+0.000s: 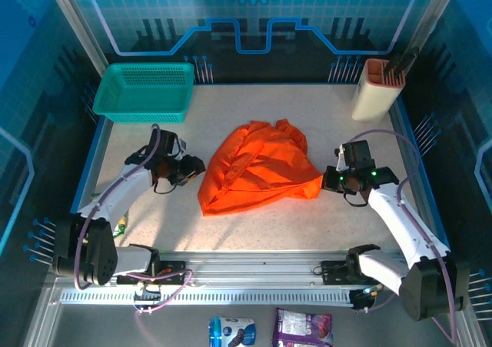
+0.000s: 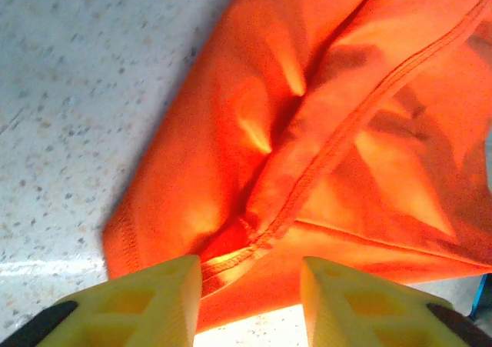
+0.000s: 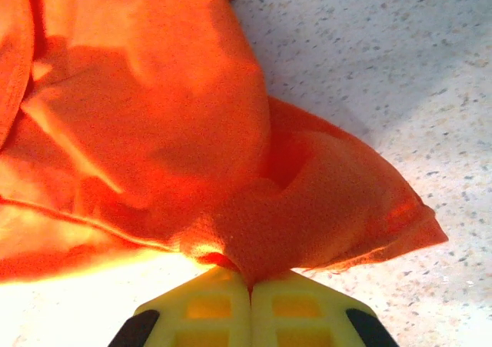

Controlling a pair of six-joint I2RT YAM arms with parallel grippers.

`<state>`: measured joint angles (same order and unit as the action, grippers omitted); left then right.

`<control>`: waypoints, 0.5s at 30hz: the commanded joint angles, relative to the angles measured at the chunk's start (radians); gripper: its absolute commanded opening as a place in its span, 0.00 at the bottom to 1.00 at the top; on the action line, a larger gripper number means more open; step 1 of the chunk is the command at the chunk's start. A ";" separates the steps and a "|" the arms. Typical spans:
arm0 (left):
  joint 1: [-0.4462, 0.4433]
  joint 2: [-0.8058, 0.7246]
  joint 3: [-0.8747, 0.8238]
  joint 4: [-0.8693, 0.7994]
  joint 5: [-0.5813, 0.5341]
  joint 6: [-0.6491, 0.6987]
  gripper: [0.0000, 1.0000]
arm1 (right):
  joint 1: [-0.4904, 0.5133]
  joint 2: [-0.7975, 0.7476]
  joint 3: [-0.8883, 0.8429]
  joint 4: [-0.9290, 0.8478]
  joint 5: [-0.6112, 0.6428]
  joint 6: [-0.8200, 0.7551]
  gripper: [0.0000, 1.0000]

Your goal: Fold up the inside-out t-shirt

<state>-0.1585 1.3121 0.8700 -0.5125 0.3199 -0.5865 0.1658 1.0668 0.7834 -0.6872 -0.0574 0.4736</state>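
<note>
Seen from above, in the top external view, the inside-out t-shirt lies crumpled at the centre of the desk. A teal basket sits well apart at its 10 o'clock. The left pincer is just beside the garment's 9 o'clock edge. The right pincer meets a drawn-out corner of cloth at 3 o'clock.

Left wrist view: the left pincer stands partly open, its yellow fingers apart at 6 o'clock and clamping nothing. A stitched hem of the t-shirt runs from near them toward 1 o'clock.

Right wrist view: the right pincer is pinched tight on the t-shirt, which fans out from the grip toward 12 and 10 o'clock.

Judgement: the step in hand appears to be spreading the garment flat before any fold. It is best done with the left pincer taking a clean bite at the hem rather than a bunch, and the right holding its corner low. The two then draw apart toward 9 and 3 o'clock under even tension, so the thin cloth smooths instead of slipping.
</note>
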 commanded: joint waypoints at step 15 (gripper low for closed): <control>-0.434 0.731 0.960 -0.263 -0.416 0.332 0.44 | 0.051 0.084 0.008 0.066 0.105 0.004 0.00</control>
<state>-0.5690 1.9633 1.7073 -0.6453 0.0521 -0.3424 0.1989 1.1664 0.7834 -0.6285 0.0273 0.4667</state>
